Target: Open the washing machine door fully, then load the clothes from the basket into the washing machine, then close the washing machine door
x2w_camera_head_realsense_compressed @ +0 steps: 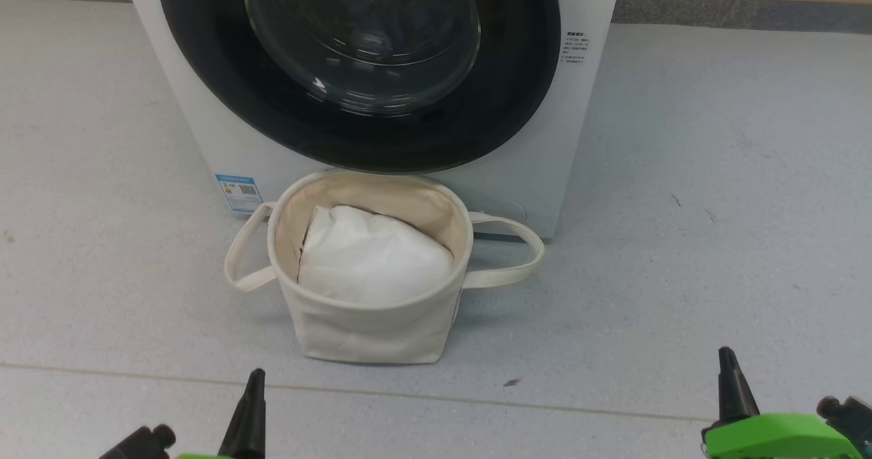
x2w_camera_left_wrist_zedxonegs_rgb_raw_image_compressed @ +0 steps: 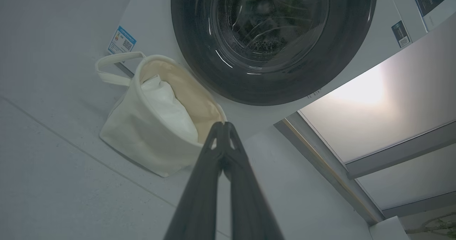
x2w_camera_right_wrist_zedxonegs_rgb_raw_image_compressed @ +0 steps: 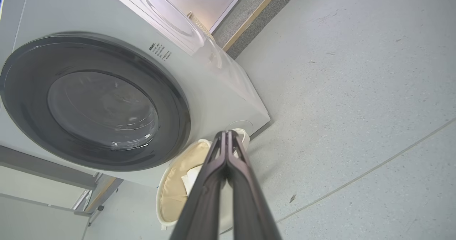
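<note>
The washing machine door [x2w_camera_head_realsense_compressed: 368,142] is closed at upper centre, with the basket [x2w_camera_head_realsense_compressed: 368,329] just below it. The left hand [x2w_camera_head_realsense_compressed: 253,384] and right hand [x2w_camera_head_realsense_compressed: 727,360], at the bottom corners, are pinched together and empty. The clothes perhaps hide under the white cloth [x2w_camera_head_realsense_compressed: 371,258]; the swinging door could clip the basket.

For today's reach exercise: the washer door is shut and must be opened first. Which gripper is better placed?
Probably the left gripper: the washing machine door sits left of centre, nearer it than the right gripper. Both are shut and empty.
</note>
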You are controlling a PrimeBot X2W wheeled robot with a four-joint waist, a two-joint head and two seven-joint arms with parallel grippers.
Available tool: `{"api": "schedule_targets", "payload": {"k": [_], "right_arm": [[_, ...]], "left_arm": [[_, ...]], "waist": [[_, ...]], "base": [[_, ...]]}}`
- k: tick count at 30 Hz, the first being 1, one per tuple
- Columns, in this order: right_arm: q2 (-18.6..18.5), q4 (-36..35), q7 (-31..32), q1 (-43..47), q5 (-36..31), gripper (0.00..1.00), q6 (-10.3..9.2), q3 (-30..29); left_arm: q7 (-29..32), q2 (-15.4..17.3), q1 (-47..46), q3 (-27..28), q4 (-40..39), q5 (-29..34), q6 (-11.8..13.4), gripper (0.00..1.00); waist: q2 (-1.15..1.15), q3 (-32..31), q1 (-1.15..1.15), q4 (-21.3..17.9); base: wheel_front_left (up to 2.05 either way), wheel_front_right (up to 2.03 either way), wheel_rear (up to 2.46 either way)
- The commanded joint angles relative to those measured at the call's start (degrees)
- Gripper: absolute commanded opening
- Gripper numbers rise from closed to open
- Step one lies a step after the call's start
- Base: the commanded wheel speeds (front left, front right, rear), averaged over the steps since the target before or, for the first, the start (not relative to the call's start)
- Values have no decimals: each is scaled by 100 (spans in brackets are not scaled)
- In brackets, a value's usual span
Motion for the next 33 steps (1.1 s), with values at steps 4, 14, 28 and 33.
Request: {"api": "schedule_targets", "payload": {"k": [4, 14, 28, 33], "right_arm": [[-110, -143, 79, -316, 320, 0, 0, 14], [-118, -128, 244, -392, 937, 0, -1, -29], [-126, -107, 479, -500, 1796, 0, -1, -95], [-128, -98, 581, -546, 2161, 0, -1, -124]], "left_arm": [[94, 40, -313, 157, -200, -330, -67, 0], [263, 47, -374, 278, -216, -989, -109, 0], [501, 56, -459, 447, -237, -1912, -166, 0], [602, 60, -496, 520, -247, -2306, -191, 0]], "waist": [[0, 1, 0, -7], [0, 5, 0, -24], [0, 9, 0, -49], [0, 11, 0, -59]], "base": [[0, 0, 0], [0, 0, 0], [0, 0, 0], [0, 0, 0]]}}
